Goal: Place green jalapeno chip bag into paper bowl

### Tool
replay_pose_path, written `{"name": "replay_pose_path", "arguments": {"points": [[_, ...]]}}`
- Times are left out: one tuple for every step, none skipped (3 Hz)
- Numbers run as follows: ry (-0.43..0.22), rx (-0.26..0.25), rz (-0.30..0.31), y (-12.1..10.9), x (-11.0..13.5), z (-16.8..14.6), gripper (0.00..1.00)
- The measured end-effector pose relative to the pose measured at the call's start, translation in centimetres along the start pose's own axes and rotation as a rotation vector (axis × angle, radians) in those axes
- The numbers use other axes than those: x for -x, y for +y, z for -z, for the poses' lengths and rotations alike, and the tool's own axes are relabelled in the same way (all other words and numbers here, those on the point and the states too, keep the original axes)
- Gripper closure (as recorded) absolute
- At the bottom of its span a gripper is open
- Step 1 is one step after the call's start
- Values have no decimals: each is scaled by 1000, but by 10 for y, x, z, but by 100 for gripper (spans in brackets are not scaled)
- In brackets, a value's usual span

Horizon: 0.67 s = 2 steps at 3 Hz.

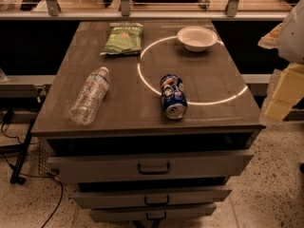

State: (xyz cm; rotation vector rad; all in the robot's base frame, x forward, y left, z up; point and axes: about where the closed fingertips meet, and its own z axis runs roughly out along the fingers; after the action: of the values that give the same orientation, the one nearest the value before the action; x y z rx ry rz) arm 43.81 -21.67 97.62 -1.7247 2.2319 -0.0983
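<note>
The green jalapeno chip bag (123, 38) lies flat at the back left of the dark cabinet top (213, 89). The white paper bowl (196, 38) stands upright and empty at the back right, about a bag's width to the right of the bag. My gripper (281, 95) hangs at the right edge of the view, beyond the cabinet's right side, away from both the bag and the bowl. It holds nothing that I can see.
A blue soda can (172, 97) lies on its side near the front middle. A clear plastic water bottle (90, 95) lies at the front left. A bright ring of light crosses the top. Three drawers (153, 166) stand slightly open below. Cables trail on the floor at the left.
</note>
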Motion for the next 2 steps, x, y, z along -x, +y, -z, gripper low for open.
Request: {"name": "replay_pose_path", "arguments": {"points": [[-13, -3, 9, -6, 5, -2, 0], [-62, -11, 43, -26, 23, -9, 0]]}}
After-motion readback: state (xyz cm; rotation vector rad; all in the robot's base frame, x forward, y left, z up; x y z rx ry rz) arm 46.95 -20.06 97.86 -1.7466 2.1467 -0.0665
